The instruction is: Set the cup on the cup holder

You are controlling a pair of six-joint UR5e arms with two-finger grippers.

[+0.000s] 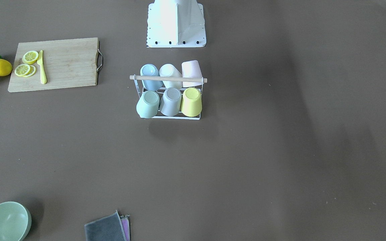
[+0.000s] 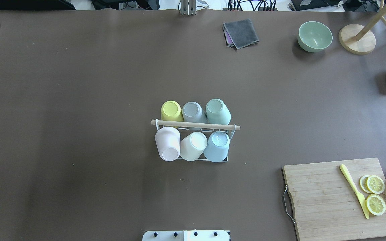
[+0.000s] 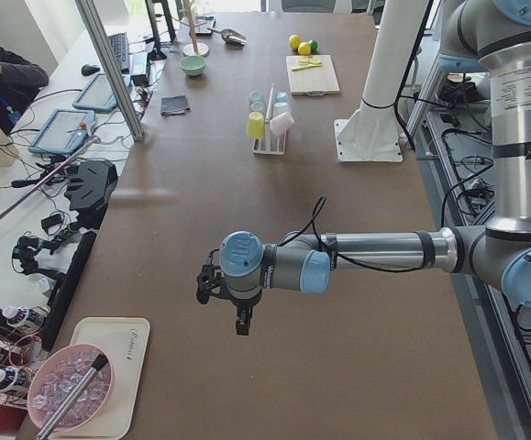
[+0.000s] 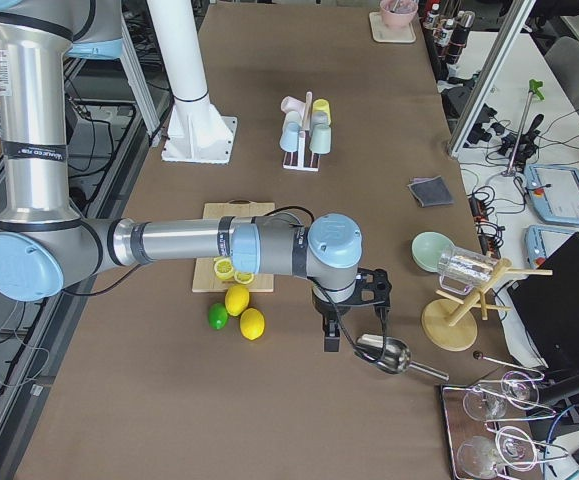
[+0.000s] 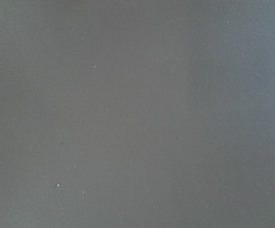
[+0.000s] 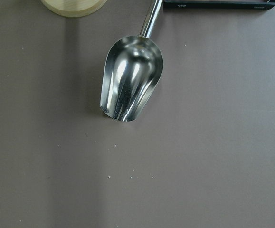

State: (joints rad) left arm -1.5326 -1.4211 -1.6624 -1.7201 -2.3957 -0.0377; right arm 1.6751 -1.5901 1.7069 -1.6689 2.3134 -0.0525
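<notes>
The white wire cup holder with a wooden rod [image 2: 195, 125] stands at the table's middle, also in the front view [image 1: 168, 78]. Several cups sit upside down on its prongs, among them a yellow cup [image 2: 171, 111], a pink cup [image 2: 168, 143] and a blue cup [image 2: 217, 146]. My left gripper [image 3: 237, 321] hangs over bare table far from the holder and shows only in the exterior left view. My right gripper [image 4: 331, 335] hangs near a metal scoop and shows only in the exterior right view. I cannot tell whether either is open or shut.
A cutting board [image 2: 330, 201] carries lemon slices and a yellow knife [image 2: 354, 190]. A metal scoop [image 6: 130, 90] lies below my right wrist. A green bowl [image 2: 314, 36], a grey cloth [image 2: 241, 32] and a wooden stand [image 2: 357, 38] sit at the far edge.
</notes>
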